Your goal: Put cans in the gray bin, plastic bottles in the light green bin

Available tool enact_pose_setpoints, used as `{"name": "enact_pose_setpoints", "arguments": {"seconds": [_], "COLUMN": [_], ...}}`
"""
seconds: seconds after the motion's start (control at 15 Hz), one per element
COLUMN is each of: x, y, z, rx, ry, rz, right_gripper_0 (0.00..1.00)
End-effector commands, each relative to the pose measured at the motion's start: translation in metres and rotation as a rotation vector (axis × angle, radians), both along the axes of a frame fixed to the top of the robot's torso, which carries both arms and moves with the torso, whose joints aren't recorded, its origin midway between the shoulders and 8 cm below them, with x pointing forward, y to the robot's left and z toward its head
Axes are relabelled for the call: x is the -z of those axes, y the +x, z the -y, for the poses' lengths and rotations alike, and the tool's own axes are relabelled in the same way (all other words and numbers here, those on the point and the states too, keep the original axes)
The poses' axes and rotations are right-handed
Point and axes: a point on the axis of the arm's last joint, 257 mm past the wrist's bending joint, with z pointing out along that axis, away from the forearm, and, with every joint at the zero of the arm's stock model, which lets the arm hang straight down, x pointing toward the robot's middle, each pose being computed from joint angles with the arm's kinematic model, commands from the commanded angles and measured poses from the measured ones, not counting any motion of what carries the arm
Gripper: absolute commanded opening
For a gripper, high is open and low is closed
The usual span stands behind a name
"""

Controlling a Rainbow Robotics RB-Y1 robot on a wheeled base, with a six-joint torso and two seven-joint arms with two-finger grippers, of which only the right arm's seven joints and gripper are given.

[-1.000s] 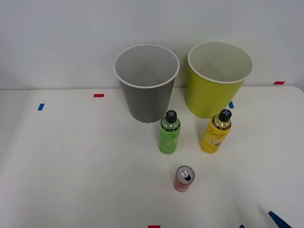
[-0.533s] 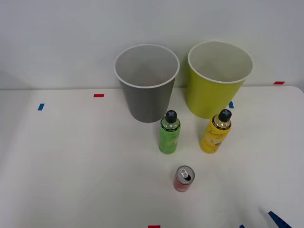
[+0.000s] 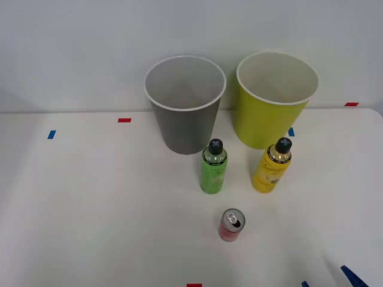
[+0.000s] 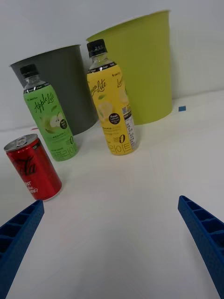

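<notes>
The red Coca-Cola can (image 3: 231, 225) stood upright on the white worktop (image 3: 90, 209), nearest the robot. Farther off stood the green apple bottle (image 3: 213, 168) and, to its right, the yellow lemon bottle (image 3: 271, 167), apart from each other. Behind them sat the gray bin (image 3: 184, 107) and the light green bin (image 3: 274, 101). The right hand (image 4: 112, 243) hovered wide open, holding nothing, at the near right.

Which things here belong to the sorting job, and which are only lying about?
For the job: red can, green bottle, yellow bottle, gray bin, light green bin, right gripper, open.

Lying about: red tape mark, blue tape mark.
</notes>
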Motion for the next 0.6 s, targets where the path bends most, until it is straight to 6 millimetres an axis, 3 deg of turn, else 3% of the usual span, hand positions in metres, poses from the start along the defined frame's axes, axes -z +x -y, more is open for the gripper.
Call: {"name": "enact_pose_setpoints", "arguments": {"seconds": [0.07, 0.33, 0.6], "x": [-0.010, -0.016, -0.023], "y": [0.006, 0.018, 0.045], "z": [0.003, -0.011, -0.016], "rx": [0.029, 0.029, 0.020], "ry": [-0.062, 0.013, 0.021], "rz": [0.057, 0.080, 0.109], "right_gripper_0": [1.00, 1.00, 1.00]}}
